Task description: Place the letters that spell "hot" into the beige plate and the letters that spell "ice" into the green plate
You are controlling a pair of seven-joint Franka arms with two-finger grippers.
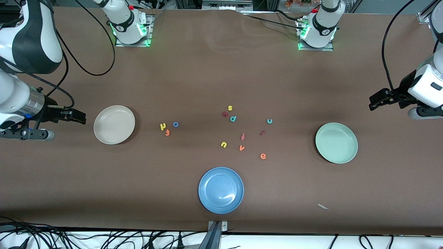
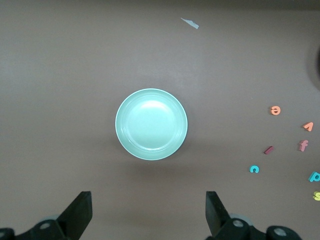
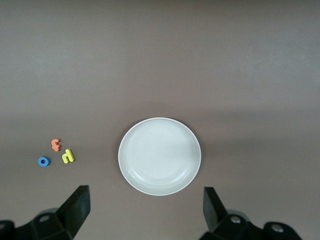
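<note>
The beige plate (image 1: 114, 125) (image 3: 159, 156) lies bare toward the right arm's end. Beside it sit the yellow h (image 1: 163, 126) (image 3: 68, 156), orange t (image 1: 168, 132) (image 3: 56, 144) and blue o (image 1: 175, 124) (image 3: 44, 161). The green plate (image 1: 336, 143) (image 2: 151, 124) lies bare toward the left arm's end. Mid-table are the teal c (image 1: 269, 121) (image 2: 254, 169), dark red i (image 1: 262, 132) (image 2: 269, 149) and orange e (image 1: 263, 156) (image 2: 275, 110). My right gripper (image 1: 79, 117) (image 3: 146, 212) hovers open beside the beige plate. My left gripper (image 1: 373, 101) (image 2: 149, 215) hovers open beside the green plate.
A blue plate (image 1: 221, 190) lies nearer the front camera than the letters. Other letters sit mid-table: yellow s (image 1: 230, 108), teal p (image 1: 233, 118), a dark red letter (image 1: 225, 113), pink f (image 1: 243, 136), yellow u (image 1: 223, 144), orange v (image 1: 242, 148). A paper scrap (image 1: 323, 206) lies near the front edge.
</note>
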